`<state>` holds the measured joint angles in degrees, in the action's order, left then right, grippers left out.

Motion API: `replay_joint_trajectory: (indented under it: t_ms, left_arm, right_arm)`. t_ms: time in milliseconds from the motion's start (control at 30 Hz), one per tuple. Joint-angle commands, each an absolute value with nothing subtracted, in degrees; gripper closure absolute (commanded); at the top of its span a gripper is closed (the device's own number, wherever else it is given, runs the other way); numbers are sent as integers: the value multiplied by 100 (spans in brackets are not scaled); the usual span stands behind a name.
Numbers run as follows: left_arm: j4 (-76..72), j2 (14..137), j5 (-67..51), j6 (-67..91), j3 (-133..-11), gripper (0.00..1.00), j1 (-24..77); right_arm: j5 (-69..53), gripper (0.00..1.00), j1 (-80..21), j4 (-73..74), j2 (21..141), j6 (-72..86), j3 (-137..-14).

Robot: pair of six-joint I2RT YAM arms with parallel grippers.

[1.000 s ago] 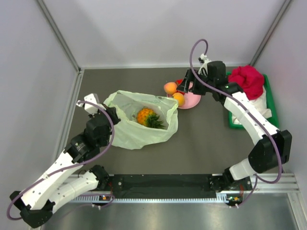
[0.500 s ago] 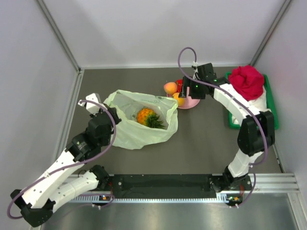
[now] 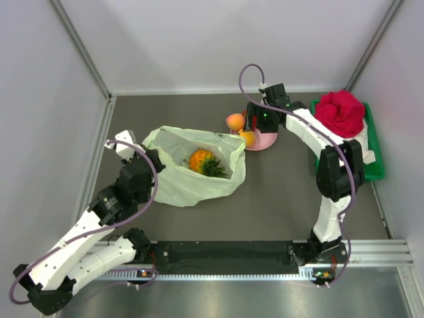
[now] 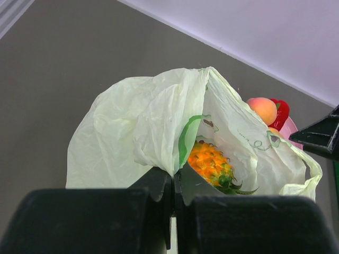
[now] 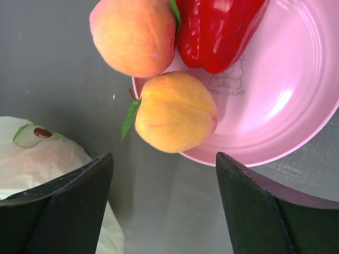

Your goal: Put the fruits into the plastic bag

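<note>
The plastic bag (image 3: 199, 169) was pinched by the left gripper (image 4: 174, 185). The right gripper (image 5: 164, 164), spread wide, had been brought leftward above the yellow fruit (image 5: 176, 112) on the edge of the pink plate (image 5: 286, 106).

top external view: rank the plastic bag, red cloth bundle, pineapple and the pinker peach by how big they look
1. plastic bag, by far the largest
2. red cloth bundle
3. pineapple, crown included
4. pinker peach, the smallest
The gaps are clear; no two look alike.
</note>
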<state>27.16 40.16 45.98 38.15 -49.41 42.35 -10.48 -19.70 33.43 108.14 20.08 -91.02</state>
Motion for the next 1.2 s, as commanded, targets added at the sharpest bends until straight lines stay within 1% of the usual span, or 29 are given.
replay_joint_trajectory:
  t_ms: [0, 133, 467, 600, 833, 1167]
  left_arm:
    - [2593, 4017, 4650, 3850, -5054, 100, 4219]
    - [2610, 4025, 4632, 3841, -5071, 100, 4219]
    - [2821, 3964, 4702, 3885, -5106, 100, 4219]
    - [2795, 3999, 4720, 3911, -5098, 100, 4219]
    - [2777, 4122, 4650, 3973, -5098, 100, 4219]
    - [2733, 4254, 4632, 3876, -5177, 100, 4219]
  right_arm:
    - [-713, 23, -2039, 3120, 11047, 1837, -9448]
    - [-563, 22, -2092, 3085, 11267, 1837, -9571]
    - [-800, 22, -2101, 3111, 11760, 1890, -10063]
    - [-782, 22, -2153, 3173, 11848, 1846, -10063]
    - [-721, 22, -2276, 3006, 11777, 1740, -9634]
    - [-501, 23, -2329, 3015, 11918, 1749, -9615]
